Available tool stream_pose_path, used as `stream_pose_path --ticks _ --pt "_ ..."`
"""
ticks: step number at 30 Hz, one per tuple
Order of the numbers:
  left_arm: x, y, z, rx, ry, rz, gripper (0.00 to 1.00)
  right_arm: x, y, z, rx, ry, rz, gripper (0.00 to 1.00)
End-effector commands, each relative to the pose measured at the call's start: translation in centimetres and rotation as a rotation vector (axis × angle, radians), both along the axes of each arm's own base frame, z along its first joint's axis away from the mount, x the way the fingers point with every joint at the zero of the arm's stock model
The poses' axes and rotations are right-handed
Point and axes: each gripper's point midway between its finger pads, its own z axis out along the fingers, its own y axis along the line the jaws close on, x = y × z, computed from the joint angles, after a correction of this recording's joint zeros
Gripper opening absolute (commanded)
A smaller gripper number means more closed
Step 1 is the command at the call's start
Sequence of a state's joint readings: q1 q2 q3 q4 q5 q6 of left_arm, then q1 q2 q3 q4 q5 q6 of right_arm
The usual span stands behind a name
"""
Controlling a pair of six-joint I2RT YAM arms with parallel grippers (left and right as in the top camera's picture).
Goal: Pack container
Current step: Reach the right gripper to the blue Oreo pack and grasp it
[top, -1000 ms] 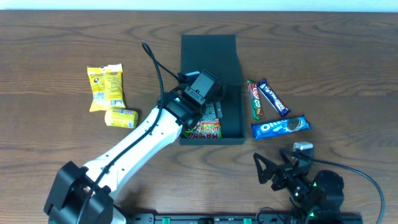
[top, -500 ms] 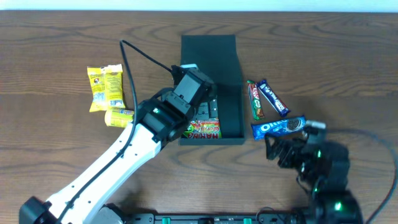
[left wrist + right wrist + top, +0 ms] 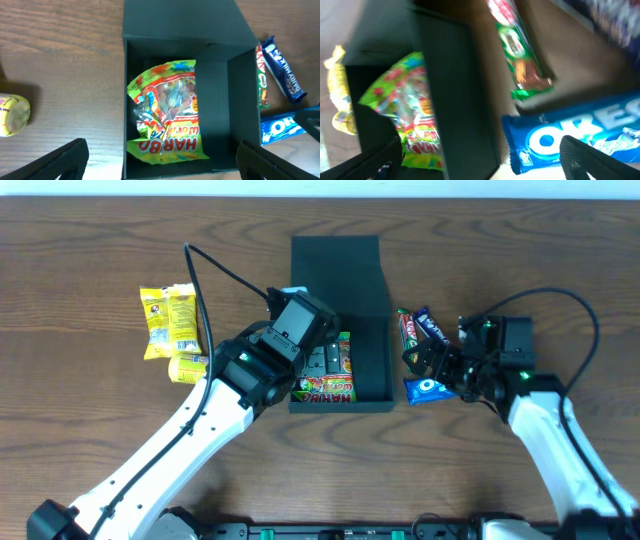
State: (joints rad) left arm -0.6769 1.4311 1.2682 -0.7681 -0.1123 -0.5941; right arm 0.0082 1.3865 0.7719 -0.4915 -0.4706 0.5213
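Note:
The container point(image 3: 372, 370) is a dark open box at the table's middle, its flap lid point(image 3: 335, 260) lying flat behind it. A green Haribo bag point(image 3: 328, 385) lies inside, also in the left wrist view point(image 3: 167, 107) and the right wrist view point(image 3: 405, 110). My left gripper point(image 3: 305, 355) is open and empty above the box's left part, its fingers straddling the box point(image 3: 162, 152). My right gripper point(image 3: 437, 365) is open and empty just above the blue Oreo pack point(image 3: 425, 390), right of the box; the pack shows between its fingers point(image 3: 570, 135).
A green-red bar point(image 3: 410, 340) and a dark blue bar point(image 3: 432, 328) lie right of the box, behind the Oreo pack. Yellow packets point(image 3: 170, 320) and a small yellow roll point(image 3: 190, 367) lie to the left. The left arm's cable arcs over the table.
My right arm has moved from the table's front edge up over the Oreo pack. My left gripper has drawn back and up from the box, showing more of the Haribo bag.

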Motion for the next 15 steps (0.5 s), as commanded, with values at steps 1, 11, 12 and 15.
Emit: stream_pose_path --ticks 1,11,12,15 --pt "0.0 0.6 0.1 0.026 -0.005 0.000 0.96 -0.9 -0.5 -2.3 0.056 0.220 -0.215 0.99" --pt "-0.2 0.8 0.0 0.040 -0.002 -0.012 0.96 -0.9 -4.6 -4.8 -0.125 0.281 -0.445 0.98" --pt "-0.2 0.7 0.0 0.040 -0.001 -0.012 0.95 -0.8 -5.0 -4.9 -0.141 0.275 -0.453 0.98" --pt "-0.2 0.7 0.0 0.039 -0.003 -0.012 0.95 -0.4 -5.2 -5.3 -0.153 0.268 -0.460 0.96"
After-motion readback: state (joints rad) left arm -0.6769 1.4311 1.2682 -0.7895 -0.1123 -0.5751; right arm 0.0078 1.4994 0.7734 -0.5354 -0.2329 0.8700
